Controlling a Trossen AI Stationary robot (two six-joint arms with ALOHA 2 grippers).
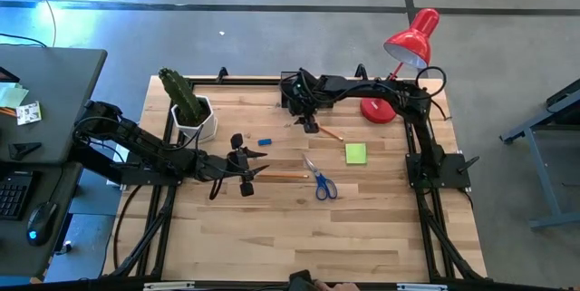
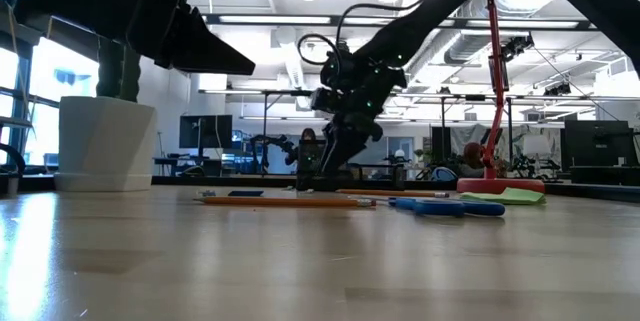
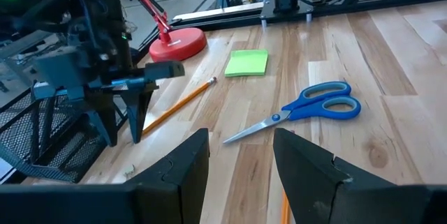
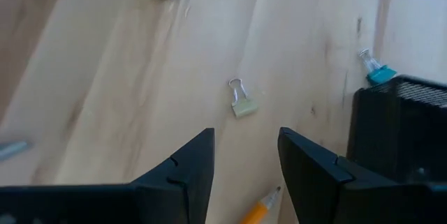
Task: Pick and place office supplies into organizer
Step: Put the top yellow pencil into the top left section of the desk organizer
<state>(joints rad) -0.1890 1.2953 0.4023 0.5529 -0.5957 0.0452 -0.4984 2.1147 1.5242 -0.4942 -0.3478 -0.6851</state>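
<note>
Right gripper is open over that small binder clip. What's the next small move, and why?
Probably ease the right gripper straight down: it hangs open above the small binder clip, which lies loose on the table beside the black organizer, not yet between the fingers.

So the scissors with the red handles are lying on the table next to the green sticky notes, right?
Not quite: the scissors have blue handles, not red, as the left wrist view shows plainly. They do lie on the table near the green sticky notes.

Open-plan lab: exposed ceiling ducts [image 2: 480,46], monitor rows [image 2: 205,131].
</note>
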